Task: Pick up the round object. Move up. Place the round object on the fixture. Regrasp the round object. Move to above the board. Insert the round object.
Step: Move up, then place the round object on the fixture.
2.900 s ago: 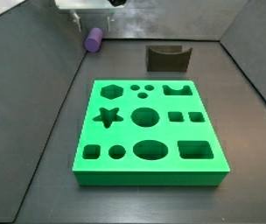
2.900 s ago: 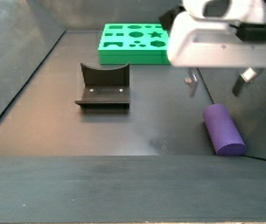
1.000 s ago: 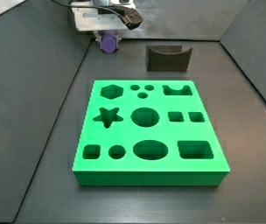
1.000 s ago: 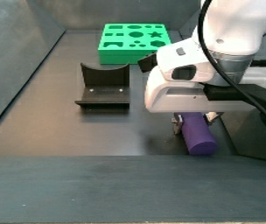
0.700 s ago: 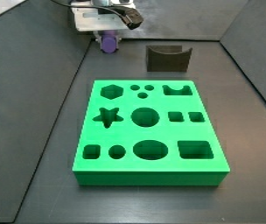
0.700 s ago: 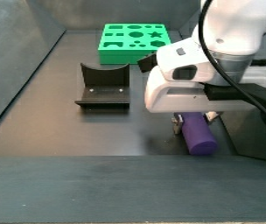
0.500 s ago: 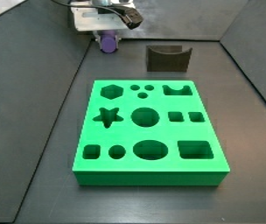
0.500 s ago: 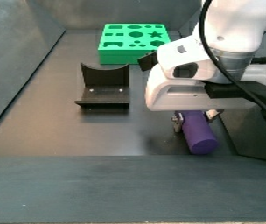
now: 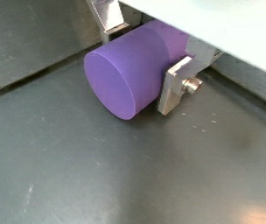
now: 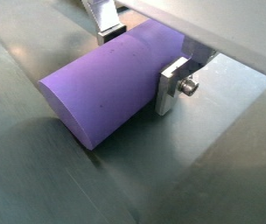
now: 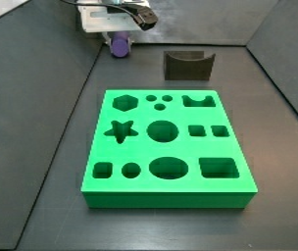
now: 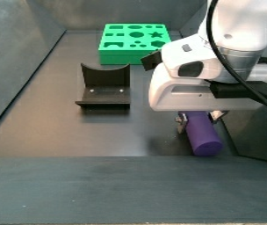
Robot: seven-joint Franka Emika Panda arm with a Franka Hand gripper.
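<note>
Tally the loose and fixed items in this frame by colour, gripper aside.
Purple: 1, the round object, lying between the fingers of the gripper, which has come down over it near the floor's far edge.
Green: 1, the board.
Dark grey-brown: 1, the fixture.
Total: 3.

Matte purple round object (image 10: pixel 106 83), smooth, plastic-looking, no shine, clamped in the hand (image 10: pixel 142 51) low over the floor, far from the board. Brushed silver metal fingers (image 9: pixel 174 84), faintly reflective, with a bolt head. Glossy white plastic casing on the arm (image 12: pixel 206 66). Bright green board (image 11: pixel 169 147), even satin finish. Dull dark fixture (image 12: pixel 103 89). Dark grey floor (image 9: pixel 123 175), slightly streaked, softly sheened.
</note>
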